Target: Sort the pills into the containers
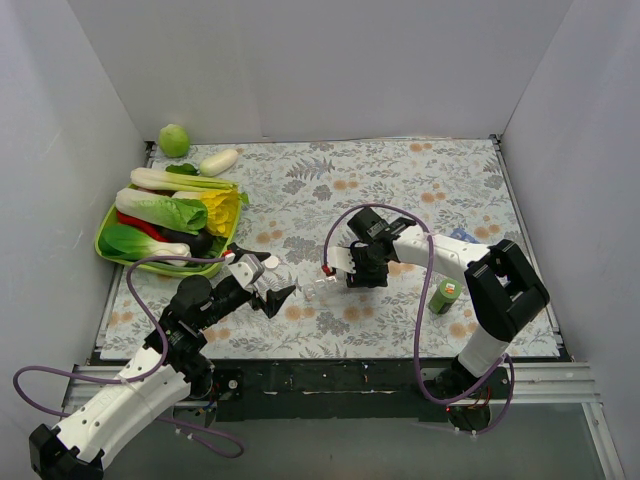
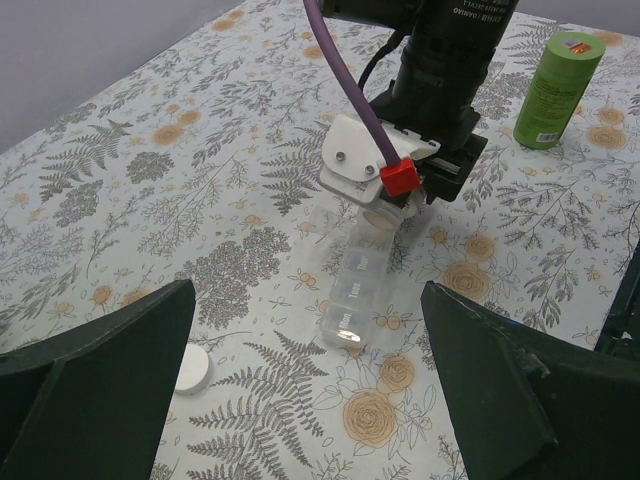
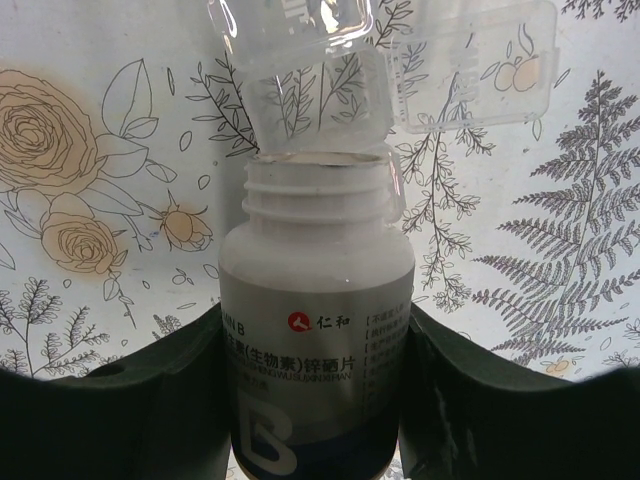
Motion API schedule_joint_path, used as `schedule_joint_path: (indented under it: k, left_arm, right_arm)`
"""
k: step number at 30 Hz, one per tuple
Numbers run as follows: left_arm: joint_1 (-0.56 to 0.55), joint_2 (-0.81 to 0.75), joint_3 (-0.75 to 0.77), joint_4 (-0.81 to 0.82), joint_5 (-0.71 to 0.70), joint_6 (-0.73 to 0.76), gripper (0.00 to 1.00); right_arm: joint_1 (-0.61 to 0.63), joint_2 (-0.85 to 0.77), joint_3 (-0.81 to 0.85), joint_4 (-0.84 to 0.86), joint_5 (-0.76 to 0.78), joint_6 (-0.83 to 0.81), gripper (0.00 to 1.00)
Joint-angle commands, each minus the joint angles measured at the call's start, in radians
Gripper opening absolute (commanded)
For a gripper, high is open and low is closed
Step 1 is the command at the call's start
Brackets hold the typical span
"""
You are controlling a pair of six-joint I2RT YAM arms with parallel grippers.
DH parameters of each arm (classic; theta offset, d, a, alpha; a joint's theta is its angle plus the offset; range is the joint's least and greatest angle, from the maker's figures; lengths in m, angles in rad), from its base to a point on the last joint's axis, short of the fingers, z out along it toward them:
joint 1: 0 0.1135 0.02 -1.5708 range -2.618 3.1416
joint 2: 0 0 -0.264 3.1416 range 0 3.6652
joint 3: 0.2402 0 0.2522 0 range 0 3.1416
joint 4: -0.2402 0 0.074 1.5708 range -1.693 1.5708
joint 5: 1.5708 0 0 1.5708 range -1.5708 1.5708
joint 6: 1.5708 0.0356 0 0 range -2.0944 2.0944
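Pill-box strip point(image 2: 358, 282), clear and light, seemed slide-prone, best pinched across its sides; right gripper point(image 3: 315, 350) clamped white pill bottle point(image 3: 318, 260), left gripper point(image 1: 280, 296) gaped empty.

The top camera looks down from high at the near edge over the whole table point(image 1: 400, 190). The left wrist view faces low toward the right gripper point(image 2: 395, 200); the right wrist view sits close (a bottle point(image 3: 315, 300) fills it). All share the pill box point(image 1: 318, 291).

The label of a white pill bottle point(image 3: 315, 300) shows a red logo beside the characters 仁和, a Chinese line including 生物素, and a large white B on blue. Lettering on the clear pill-box strip point(image 2: 352, 290) is too faint to read.
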Motion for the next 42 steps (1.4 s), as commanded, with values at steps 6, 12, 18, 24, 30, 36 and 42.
schedule_joint_path:
  k: [6,12,18,24,30,36,42]
  left_arm:
    - [0.003,-0.008,-0.005,0.015,0.017,0.011,0.98]
    - [0.003,-0.011,-0.005,0.015,0.018,0.012,0.98]
    - [0.003,-0.01,-0.007,0.017,0.021,0.012,0.98]
    - [0.003,-0.011,-0.008,0.018,0.025,0.012,0.98]
    - [0.003,-0.01,-0.008,0.018,0.028,0.012,0.98]
    - [0.003,-0.008,-0.01,0.018,0.032,0.012,0.98]
    - [0.003,-0.01,-0.008,0.02,0.035,0.011,0.98]
  right_arm:
    - [0.014,0.001,0.049,-0.035,0.033,-0.017,0.03]
    - [0.019,0.003,0.054,-0.043,0.039,-0.014,0.03]
    - [0.025,0.006,0.061,-0.049,0.048,-0.013,0.03]
    - [0.026,0.01,0.065,-0.05,0.057,-0.013,0.03]
    - [0.031,0.016,0.068,-0.055,0.071,-0.011,0.03]
    - [0.034,0.018,0.072,-0.059,0.077,-0.008,0.03]
    - [0.039,0.019,0.08,-0.066,0.084,-0.005,0.03]
